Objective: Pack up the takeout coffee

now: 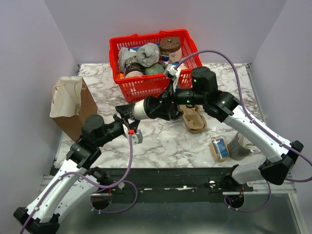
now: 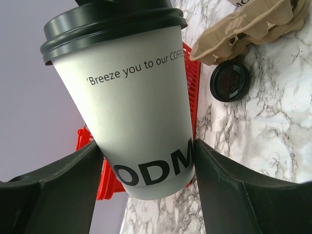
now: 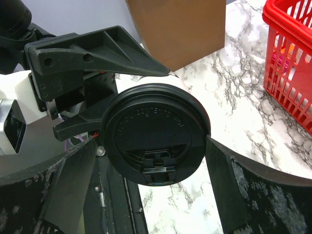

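The takeout coffee [image 1: 141, 109], a white paper cup with a black dome lid and dark print, hangs on its side above the middle of the table. My left gripper [image 1: 127, 116] is shut on its base end; in the left wrist view the cup [image 2: 131, 107] sits between both fingers [image 2: 229, 195]. My right gripper [image 1: 168, 103] reaches in from the right around the lid end. In the right wrist view the black lid [image 3: 155, 131] fills the gap, and both fingers [image 3: 234, 185] are still open around its rim.
A red basket [image 1: 144, 88] full of items stands at the back. A brown paper bag [image 1: 73, 105] stands at the left. A cardboard cup carrier [image 1: 194, 118] and a loose black lid [image 2: 230, 82] lie mid-table. A small box [image 1: 220, 148] lies front right.
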Controlling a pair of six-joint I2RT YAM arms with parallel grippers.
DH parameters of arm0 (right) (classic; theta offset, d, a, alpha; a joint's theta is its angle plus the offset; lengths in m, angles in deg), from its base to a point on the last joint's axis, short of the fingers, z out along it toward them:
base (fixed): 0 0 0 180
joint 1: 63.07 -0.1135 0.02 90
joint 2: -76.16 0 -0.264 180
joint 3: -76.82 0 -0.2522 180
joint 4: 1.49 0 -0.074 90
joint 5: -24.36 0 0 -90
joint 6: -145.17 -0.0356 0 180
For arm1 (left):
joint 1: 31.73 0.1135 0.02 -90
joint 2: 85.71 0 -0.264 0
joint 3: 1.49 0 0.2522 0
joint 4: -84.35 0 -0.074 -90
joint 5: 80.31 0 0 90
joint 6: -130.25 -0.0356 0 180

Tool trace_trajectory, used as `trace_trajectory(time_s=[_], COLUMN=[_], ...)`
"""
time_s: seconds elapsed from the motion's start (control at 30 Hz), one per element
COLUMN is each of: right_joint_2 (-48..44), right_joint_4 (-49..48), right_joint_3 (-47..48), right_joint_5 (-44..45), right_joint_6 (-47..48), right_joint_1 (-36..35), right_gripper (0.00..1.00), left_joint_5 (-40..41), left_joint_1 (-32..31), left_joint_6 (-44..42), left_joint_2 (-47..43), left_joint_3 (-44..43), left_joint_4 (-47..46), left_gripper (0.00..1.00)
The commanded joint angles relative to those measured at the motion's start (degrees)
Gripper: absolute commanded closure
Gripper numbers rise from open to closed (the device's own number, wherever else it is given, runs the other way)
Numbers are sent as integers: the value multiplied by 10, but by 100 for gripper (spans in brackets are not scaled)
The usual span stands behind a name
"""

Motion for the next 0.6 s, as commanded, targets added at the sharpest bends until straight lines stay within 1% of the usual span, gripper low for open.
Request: trace_trajectory(time_s=[0.0, 0.13, 0.57], right_joint_2=[10, 13, 22], right_joint_4=[0, 2, 5], right_joint_3=[9, 9, 14], right_joint_5=[5, 6, 0], right_joint_6=[-10, -10, 0], right_joint_1=[-3, -2, -2], right_gripper=[0, 1, 20], left_joint_5=[2, 5, 13], left_joint_1=[-6, -7, -8], left_joint_6=[8, 10, 16], left_joint_2=[1, 1, 2], left_joint_3=[-13, -13, -12], left_joint_4=[-23, -23, -26], left_gripper=[39, 39, 39])
